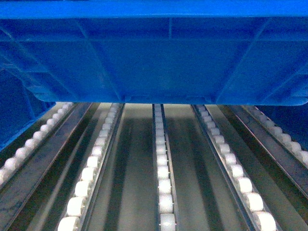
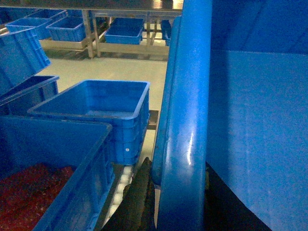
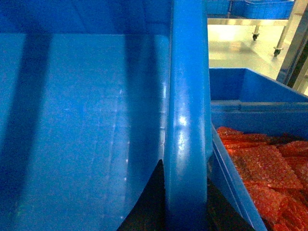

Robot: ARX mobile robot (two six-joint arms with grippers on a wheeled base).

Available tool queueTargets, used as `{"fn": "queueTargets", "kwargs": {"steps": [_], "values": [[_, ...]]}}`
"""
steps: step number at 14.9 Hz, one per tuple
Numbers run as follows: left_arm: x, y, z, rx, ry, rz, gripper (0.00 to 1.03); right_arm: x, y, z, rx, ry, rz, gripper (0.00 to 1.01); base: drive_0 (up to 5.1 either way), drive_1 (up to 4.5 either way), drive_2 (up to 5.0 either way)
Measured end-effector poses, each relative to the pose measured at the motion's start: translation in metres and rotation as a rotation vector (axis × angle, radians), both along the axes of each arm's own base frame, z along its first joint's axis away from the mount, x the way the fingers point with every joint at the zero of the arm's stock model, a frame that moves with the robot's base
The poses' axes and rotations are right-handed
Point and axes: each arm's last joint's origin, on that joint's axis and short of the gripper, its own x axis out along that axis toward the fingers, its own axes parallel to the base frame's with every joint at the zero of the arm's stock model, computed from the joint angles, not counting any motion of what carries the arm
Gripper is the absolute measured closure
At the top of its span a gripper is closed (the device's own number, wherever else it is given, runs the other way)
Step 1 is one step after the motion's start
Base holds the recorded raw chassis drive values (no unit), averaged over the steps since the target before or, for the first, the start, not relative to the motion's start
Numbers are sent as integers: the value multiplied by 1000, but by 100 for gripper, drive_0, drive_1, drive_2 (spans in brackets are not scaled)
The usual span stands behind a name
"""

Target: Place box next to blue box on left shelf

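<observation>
Large bright-blue ribbed plastic crate (image 1: 159,53) held by both arms just above the flow rack of silver-grey rails with white rollers (image 1: 163,192).

The left gripper (image 2: 166,197) has its dark jaws pinching the crate's thick left rim, one finger outside and one inside the wall; the right gripper (image 3: 185,202) clamps the right rim the same way. So the crate lies between the two arms, its long axis crosswise to the rails, both arms equally near. Its bottom edge hangs over the far part of the rails and looks not yet seated on the rollers. To its left sits a blue plastic box with red contents (image 2: 53,173), to its right another blue box of red packets (image 3: 260,168); the coming move probably means lowering straight down between them.
</observation>
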Motion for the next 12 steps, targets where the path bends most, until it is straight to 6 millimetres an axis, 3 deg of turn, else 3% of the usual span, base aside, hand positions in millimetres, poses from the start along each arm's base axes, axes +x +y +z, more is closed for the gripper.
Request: {"fn": "queueTargets", "kwargs": {"steps": [12], "values": [[0, 0, 0, 1, 2, 0, 86, 0, 0, 0, 0, 0, -1, 92, 0, 0, 0]]}}
